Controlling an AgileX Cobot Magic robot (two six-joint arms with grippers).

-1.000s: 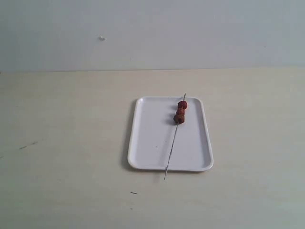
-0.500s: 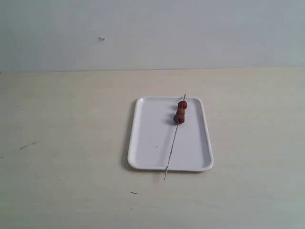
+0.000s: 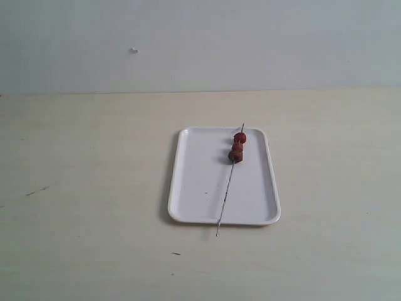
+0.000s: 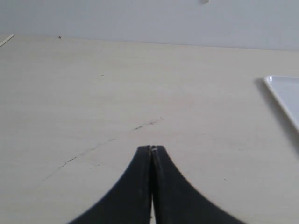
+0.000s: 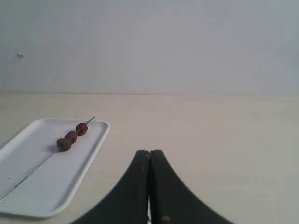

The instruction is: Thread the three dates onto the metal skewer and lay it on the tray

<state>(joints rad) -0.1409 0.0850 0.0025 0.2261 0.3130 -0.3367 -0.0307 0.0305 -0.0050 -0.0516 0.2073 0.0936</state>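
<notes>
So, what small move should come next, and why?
Probably only a retreat of the shut left claw and right claw: three wrinkled red-brown dates already sit on the thin grey metal skewer, which lies on the flat white tray, one tip past its rim.

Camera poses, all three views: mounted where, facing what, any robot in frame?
Exterior: raised, looking down at the tray with dates on the metal skewer; no robot visible.
Left wrist: low behind the shut left gripper, facing the wall; tray corner only.
Right wrist: behind the shut right gripper, facing the wall; tray at the left.
Shared: all show the tray.
</notes>
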